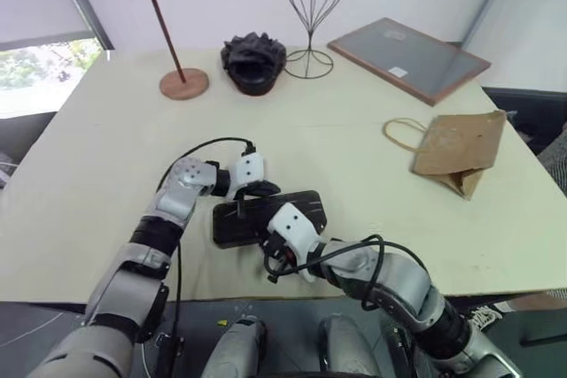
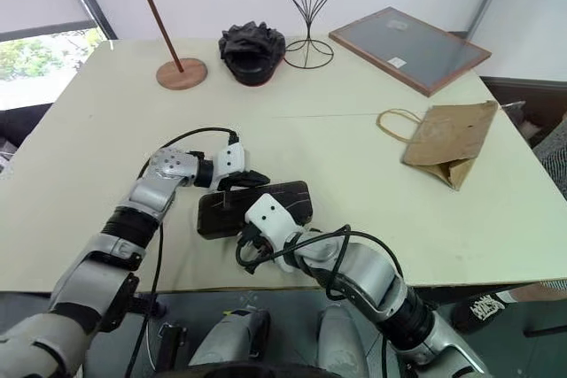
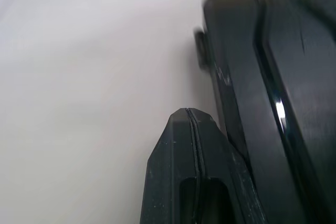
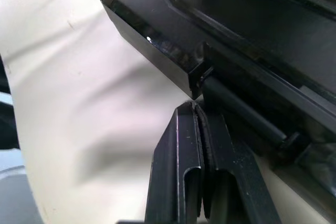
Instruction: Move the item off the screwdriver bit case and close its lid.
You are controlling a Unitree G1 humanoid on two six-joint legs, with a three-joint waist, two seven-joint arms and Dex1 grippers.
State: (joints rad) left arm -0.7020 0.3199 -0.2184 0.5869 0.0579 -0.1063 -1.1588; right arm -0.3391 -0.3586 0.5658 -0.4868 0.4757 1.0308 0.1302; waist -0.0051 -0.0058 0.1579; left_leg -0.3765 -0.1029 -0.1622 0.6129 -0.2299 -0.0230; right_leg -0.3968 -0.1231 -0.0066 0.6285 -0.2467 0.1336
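Note:
The screwdriver bit case lies flat near the table's front edge, a dark rectangle with its lid down over the base. My left gripper is shut, and its tip rests against the case's far long edge. My right gripper is also shut. Its tip sits at the case's near edge, by the hinge rod. The item, a tan paper bag with loop handles, lies on the table far to the right, apart from the case.
Along the back of the table stand a wooden disc stand, a black lumpy object, a wire stand and a wood-framed grey panel. The table's front edge runs just behind my wrists.

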